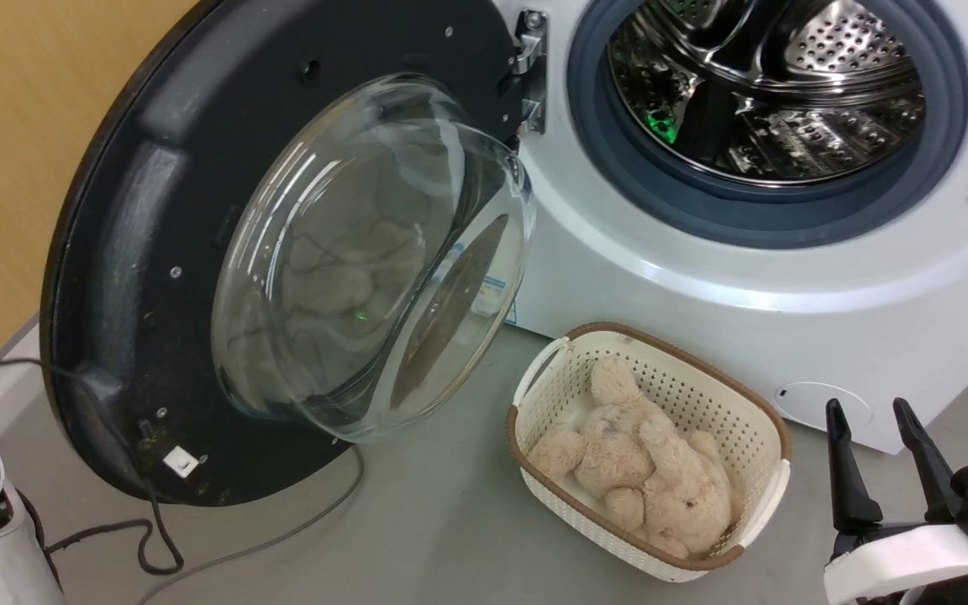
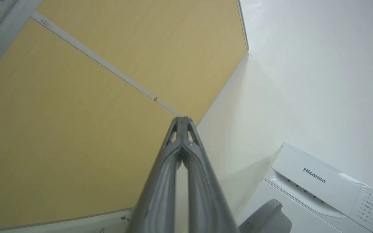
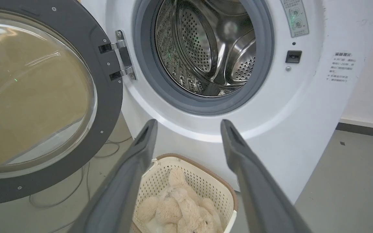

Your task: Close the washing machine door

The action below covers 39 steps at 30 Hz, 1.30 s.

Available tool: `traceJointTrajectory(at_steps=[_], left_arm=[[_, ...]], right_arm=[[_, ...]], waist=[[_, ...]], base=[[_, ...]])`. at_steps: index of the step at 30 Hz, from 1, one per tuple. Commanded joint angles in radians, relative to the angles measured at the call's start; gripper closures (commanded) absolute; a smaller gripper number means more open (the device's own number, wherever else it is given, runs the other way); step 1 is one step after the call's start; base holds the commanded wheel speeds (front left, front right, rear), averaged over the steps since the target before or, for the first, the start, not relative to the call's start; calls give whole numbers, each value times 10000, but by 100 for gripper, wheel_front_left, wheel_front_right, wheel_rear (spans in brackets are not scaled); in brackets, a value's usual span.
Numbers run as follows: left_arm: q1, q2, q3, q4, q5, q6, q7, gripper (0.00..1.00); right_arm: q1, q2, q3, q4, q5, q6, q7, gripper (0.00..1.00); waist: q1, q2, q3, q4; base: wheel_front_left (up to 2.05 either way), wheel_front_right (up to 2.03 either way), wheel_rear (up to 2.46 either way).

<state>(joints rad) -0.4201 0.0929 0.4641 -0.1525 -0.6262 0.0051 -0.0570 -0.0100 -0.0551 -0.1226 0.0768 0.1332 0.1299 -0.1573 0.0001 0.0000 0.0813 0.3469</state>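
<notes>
Dark, long-fingered right claw [image 1: 869, 412] nearest, low at the right, spread wide apart and gripping nothing, pointing up over the grey floor [image 1: 434, 521]. Left claw [image 2: 182, 120] pressed fully together in its own wrist view, nothing between the tips, aimed up at a yellow wood-grain wall panel [image 2: 60, 129] beside a white wall [image 2: 303, 64]. Just beyond the right claw, a cream perforated basket [image 1: 686, 374] with a brown rim on the floor, a beige plush bear [image 1: 660, 470] lying inside. Leftward, a grey cable [image 1: 265, 546] trailing across the floor below the washing machine door [image 1: 131, 252]. Door standing wide open to the left on its hinge [image 1: 530, 71], black inner face and bulging glass bowl [image 1: 366, 252] turned toward the head camera, well clear of the opening. Farther back, the white washing machine [image 1: 702, 286], grey rubber gasket [image 1: 786, 214] ringing the uncovered perforated steel drum [image 1: 770, 84].
</notes>
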Motion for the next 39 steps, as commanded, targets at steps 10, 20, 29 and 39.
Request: traceJointTrajectory(at_steps=[10,20,29,39], left_arm=[[-310,-34,1390,2178,-3038,191,1578,100],[185,-160,1361,4002,-4929,-830,3720,100],[630,-258,690,4514,-6047,-1170,5310,100],[1625,-376,-988,3055,-7810,-1283,7211,100]], right_arm=[[-276,35,-259,154,161,6,-300,0],[-316,39,-520,188,261,6,-509,0],[-357,43,-693,223,418,7,-696,0],[-446,47,-911,381,622,7,-905,0]], waist=[[0,0,162,469],[0,0,336,895],[0,0,439,1270],[-1,0,580,1721]], base=[[0,0,0],[0,0,0],[0,0,0],[0,0,0]])
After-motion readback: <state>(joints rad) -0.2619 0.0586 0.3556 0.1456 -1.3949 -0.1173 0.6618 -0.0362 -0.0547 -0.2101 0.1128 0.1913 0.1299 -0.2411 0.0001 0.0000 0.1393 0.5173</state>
